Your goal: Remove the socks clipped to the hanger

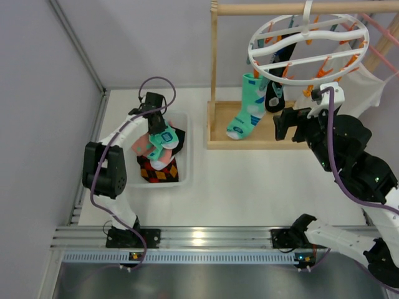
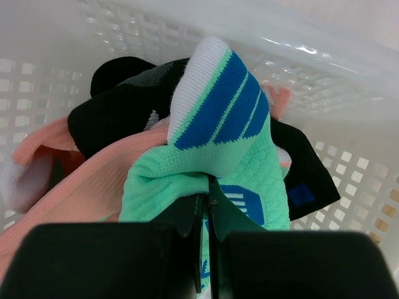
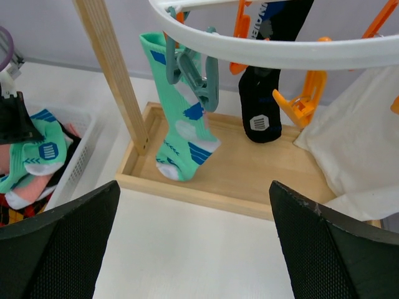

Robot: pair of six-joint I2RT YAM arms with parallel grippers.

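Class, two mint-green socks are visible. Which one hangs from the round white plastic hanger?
The mint-green sock beside the wooden post, dangling from a teal peg; the other sock is pinched in the left gripper over the white basket.

The top external camera looks down from above and behind the arms, with the white basket (image 1: 185, 149) left of centre. The left wrist camera hangs close over that basket, looking in (its mesh wall fills the background). The right wrist camera, well right of the basket, faces the hanger (image 3: 280, 55) from just below its ring, with the basket at its left edge, so all three views share it.
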